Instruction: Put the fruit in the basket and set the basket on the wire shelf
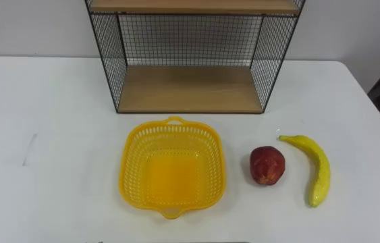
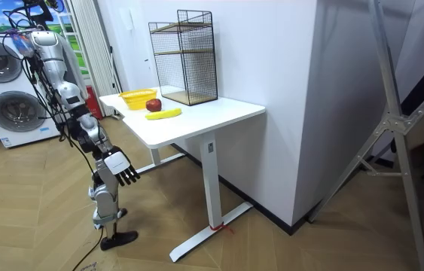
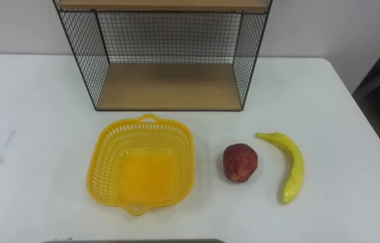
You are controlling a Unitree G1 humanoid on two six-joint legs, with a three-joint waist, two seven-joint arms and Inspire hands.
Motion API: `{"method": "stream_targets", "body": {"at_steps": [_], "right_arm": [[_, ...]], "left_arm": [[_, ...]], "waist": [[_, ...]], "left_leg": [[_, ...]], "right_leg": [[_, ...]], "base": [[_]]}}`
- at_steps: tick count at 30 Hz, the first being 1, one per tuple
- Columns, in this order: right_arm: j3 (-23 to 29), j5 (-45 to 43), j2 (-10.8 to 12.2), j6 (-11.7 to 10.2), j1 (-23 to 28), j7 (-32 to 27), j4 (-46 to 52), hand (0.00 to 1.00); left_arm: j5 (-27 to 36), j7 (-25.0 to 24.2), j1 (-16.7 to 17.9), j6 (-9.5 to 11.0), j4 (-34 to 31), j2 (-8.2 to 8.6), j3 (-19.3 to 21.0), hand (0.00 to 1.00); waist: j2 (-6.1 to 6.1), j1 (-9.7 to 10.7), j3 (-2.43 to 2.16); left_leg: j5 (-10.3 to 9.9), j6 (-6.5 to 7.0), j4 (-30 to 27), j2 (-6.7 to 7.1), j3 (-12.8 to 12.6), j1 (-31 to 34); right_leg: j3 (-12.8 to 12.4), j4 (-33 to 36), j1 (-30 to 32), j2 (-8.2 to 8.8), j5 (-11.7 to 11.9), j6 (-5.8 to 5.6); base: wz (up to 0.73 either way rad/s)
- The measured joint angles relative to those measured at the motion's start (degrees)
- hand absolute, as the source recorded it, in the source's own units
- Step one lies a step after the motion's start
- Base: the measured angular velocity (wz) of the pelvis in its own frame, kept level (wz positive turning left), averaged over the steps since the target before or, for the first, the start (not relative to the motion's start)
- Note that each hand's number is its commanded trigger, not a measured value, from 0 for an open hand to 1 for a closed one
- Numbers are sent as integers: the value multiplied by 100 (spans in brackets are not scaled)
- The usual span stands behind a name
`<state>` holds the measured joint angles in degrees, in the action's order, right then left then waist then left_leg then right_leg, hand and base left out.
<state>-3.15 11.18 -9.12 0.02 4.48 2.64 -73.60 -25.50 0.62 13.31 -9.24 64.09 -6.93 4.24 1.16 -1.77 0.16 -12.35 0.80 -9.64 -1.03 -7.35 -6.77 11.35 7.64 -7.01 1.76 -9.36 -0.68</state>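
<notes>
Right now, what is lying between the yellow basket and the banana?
A red apple lies between the basket and the banana on the white table, touching neither. The left eye view shows it plainly.

Setting: staged domestic test room, not a real home. Evidence: two stacked washing machines [image 2: 12,113], wood-plank floor [image 2: 287,245], bare partition wall [image 2: 272,75], metal rig stand [image 2: 392,135].

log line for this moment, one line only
basket empty | apple, banana on table right of it | shelf behind basket | right hand open, low beside table
</notes>
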Motion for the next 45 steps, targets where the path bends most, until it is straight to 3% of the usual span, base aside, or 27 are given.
{"method": "stream_targets", "body": {"at_steps": [11, 18, 23, 27, 33, 38, 40, 45], "right_arm": [[42, 28, 8, 1, -16, -62, 1, 0], [154, 958, 82, 18, 25, -306, -147, 0], [506, 2459, 89, 72, 193, -440, -224, 0], [1354, 3973, 86, 94, 242, -550, -201, 0], [2408, 6016, 76, -2, 268, -996, 49, 0], [3206, 6423, 51, -163, 250, -1675, 694, 0], [3617, 6491, 25, -247, 203, -2150, 1208, 0], [3883, 6226, -23, -570, 238, -3355, 2495, 0]], "left_arm": [[19, 46, -37, 40, 5, -1, 4, 0], [22, 159, -29, 142, 10, 9, 25, 0], [130, 249, -8, 234, 22, 12, 19, 0], [162, 296, 176, 339, -7, 31, 245, 0], [287, 449, 228, 522, -9, 42, 704, 0], [350, 550, 359, 591, -394, 30, 926, 0], [344, 611, 392, 634, -396, -40, 1007, 0], [355, 796, 402, 676, -408, -94, 1127, 0]], "waist": [[3, 8, -2], [8, 13, -5], [3, 56, -2], [-6, 321, 0], [-35, 483, -5], [-31, 529, -22], [-15, 645, -32], [51, 727, -45]], "left_leg": [[0, 0, -1, 2, -1, 6], [0, 0, -7, 1, 0, -4], [-3, -4, 14, -2, -27, -73], [-6, -8, 6, -4, -22, -130], [-12, -17, 15, -10, -61, -184], [-11, -16, 10, -11, -137, -143], [-10, -15, 11, -6, -183, -143], [-10, -15, 28, -2, -223, -99]], "right_leg": [[-1, 2, 9, 1, 0, -1], [-14, 15, 9, -3, 0, 0], [-35, 21, -37, -7, -11, 3], [-25, 19, -104, -10, -19, 7], [-93, 41, -106, -22, -46, 14], [-164, 149, 19, -14, -64, 18], [-180, 222, 42, -7, -80, 12], [-265, 352, 203, 1, -149, 17]], "base": [[0], [0], [-2], [0], [-4], [-7], [-5], [-7]]}}
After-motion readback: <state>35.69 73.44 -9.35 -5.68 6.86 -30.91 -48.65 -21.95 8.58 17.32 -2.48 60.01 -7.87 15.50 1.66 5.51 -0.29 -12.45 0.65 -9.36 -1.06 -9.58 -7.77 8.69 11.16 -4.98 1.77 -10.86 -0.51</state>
